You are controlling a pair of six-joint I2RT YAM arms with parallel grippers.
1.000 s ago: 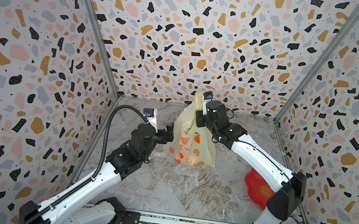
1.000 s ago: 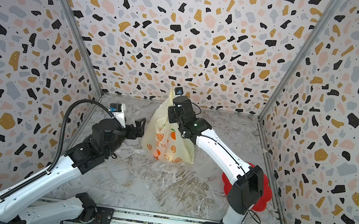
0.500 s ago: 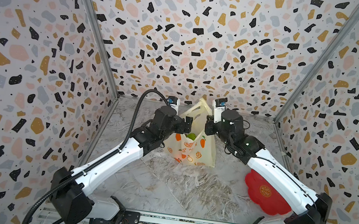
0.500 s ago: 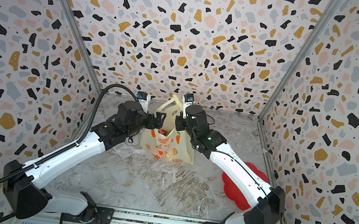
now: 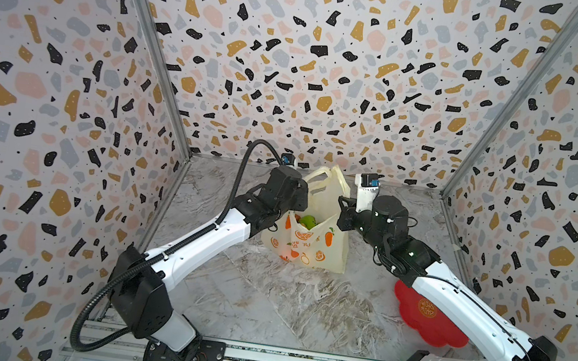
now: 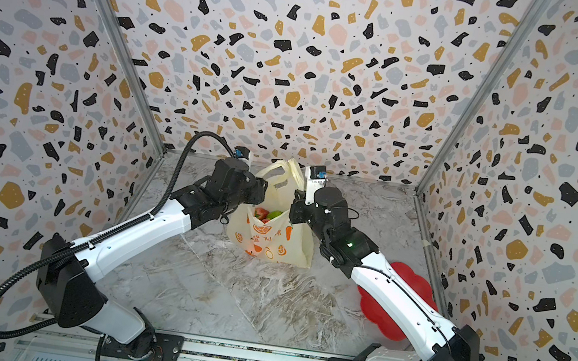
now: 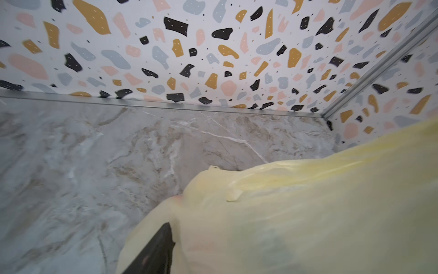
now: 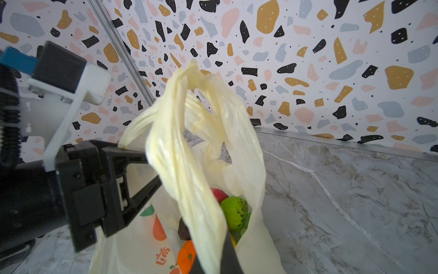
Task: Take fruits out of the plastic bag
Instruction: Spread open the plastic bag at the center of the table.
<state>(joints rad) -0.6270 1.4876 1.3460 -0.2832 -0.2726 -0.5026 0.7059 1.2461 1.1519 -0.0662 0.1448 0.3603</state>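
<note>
The plastic bag (image 5: 308,246) (image 6: 270,242) stands at the back middle of the table, with its mouth spread open. Fruits lie inside: a green one (image 8: 234,211) (image 5: 306,221) and a red one (image 8: 219,194) (image 6: 261,212). My right gripper (image 5: 343,209) (image 8: 218,261) is shut on a bunched strip of the bag's right rim. My left gripper (image 5: 302,206) (image 8: 148,170) reaches in at the left rim. In the left wrist view the bag's film (image 7: 308,213) drapes over its jaws. Only one black finger (image 7: 157,246) shows, so its state is unclear.
A red flower-shaped plate (image 5: 425,322) (image 6: 406,280) lies at the right, partly under my right arm. Patterned walls close in the left, back and right sides. The bag's loop handles (image 5: 326,179) stick up near the back wall.
The right gripper has just shut on the bag's right rim. The left arm swung in from the left to the bag's left rim, and the mouth spread open.
</note>
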